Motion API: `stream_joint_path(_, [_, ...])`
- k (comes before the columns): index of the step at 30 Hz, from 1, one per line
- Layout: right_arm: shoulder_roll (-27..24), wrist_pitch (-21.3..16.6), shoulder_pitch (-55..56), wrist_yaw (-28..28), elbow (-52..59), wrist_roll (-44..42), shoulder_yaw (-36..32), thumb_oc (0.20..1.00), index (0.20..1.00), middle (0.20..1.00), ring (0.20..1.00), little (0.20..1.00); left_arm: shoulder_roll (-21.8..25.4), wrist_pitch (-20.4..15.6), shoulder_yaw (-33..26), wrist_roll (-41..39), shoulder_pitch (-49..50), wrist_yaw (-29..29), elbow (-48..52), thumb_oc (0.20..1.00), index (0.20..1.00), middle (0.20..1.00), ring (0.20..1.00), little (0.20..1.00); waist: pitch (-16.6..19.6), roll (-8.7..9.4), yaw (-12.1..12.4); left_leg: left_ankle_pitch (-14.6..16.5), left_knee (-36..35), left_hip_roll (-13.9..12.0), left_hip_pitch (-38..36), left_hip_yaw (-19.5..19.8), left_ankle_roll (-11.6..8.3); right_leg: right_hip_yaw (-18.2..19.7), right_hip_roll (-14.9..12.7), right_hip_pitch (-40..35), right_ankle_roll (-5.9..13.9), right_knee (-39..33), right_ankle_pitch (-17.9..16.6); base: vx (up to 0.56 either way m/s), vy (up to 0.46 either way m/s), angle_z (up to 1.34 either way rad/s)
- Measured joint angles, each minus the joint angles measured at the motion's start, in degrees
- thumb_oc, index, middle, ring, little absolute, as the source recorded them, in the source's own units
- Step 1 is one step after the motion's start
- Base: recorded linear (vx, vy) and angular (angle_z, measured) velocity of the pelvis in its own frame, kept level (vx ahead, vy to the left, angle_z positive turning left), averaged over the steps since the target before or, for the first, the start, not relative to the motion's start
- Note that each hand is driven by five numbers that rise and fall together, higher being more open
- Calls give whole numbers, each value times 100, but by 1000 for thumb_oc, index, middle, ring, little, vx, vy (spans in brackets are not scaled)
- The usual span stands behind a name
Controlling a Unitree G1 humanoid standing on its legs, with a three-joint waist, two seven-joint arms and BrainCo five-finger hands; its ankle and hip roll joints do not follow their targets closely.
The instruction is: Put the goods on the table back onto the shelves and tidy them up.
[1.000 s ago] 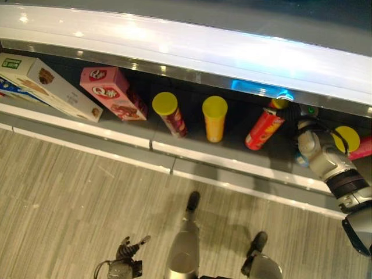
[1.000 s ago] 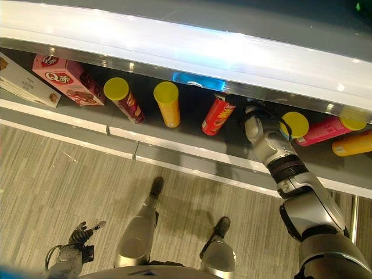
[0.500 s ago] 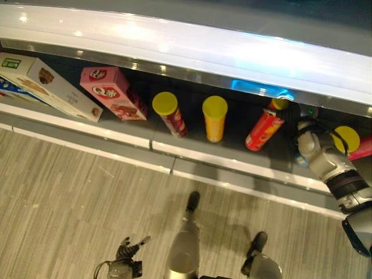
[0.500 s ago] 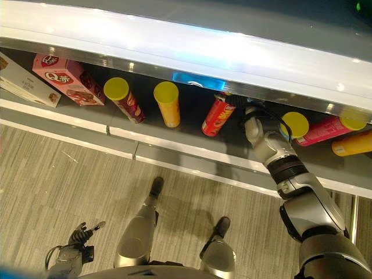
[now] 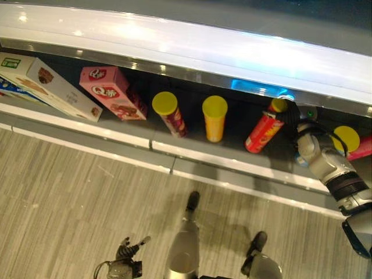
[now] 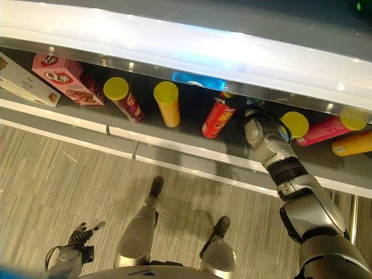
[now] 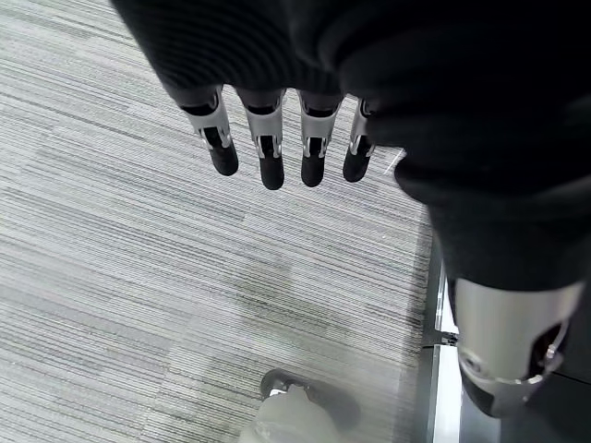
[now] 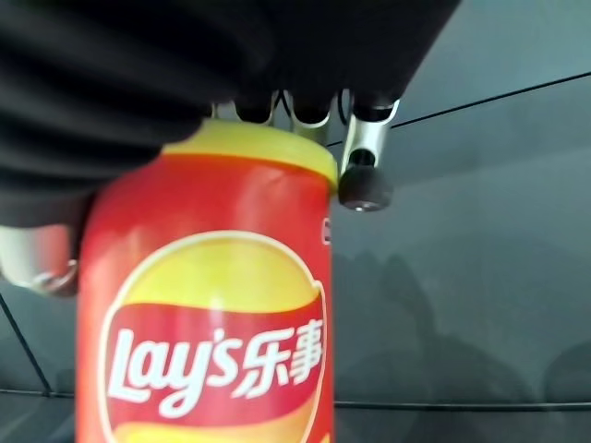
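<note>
Right hand (image 6: 249, 116): fingers curled round the upright red chip can (image 6: 217, 120) near its yellow lid, on the shelf (image 6: 174, 139).
Left hand (image 7: 277, 138): fingers straight, holding nothing, above the floor (image 7: 111, 277).

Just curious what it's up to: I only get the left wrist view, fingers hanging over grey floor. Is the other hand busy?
Observer: Yes, the right hand is up at a shelf, against the top of a red can.
Operator: Is the can standing straight?
Observer: Yes, it stands upright, its yellow lid by the hand.
Operator: Anything else on there?
Observer: A yellow can, a dark red can and a pink box sit further to the robot's left.
</note>
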State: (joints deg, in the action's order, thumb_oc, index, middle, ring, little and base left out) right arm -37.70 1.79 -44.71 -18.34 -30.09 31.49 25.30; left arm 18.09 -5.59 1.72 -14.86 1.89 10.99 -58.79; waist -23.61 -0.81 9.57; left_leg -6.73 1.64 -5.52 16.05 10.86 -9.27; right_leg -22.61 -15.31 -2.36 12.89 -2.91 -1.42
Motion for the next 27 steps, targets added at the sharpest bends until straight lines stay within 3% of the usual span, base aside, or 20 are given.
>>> stream_joint_path(27, [-25,36,116,-159,677,25,-88,200,200,200,200,200,-6,16,-47,0,-6,9,-3,1000,1000,1000,1000,1000,-64,19,-20,3,44,9,75,34,-2,-31,1,26,-12,2,7,0,0,0])
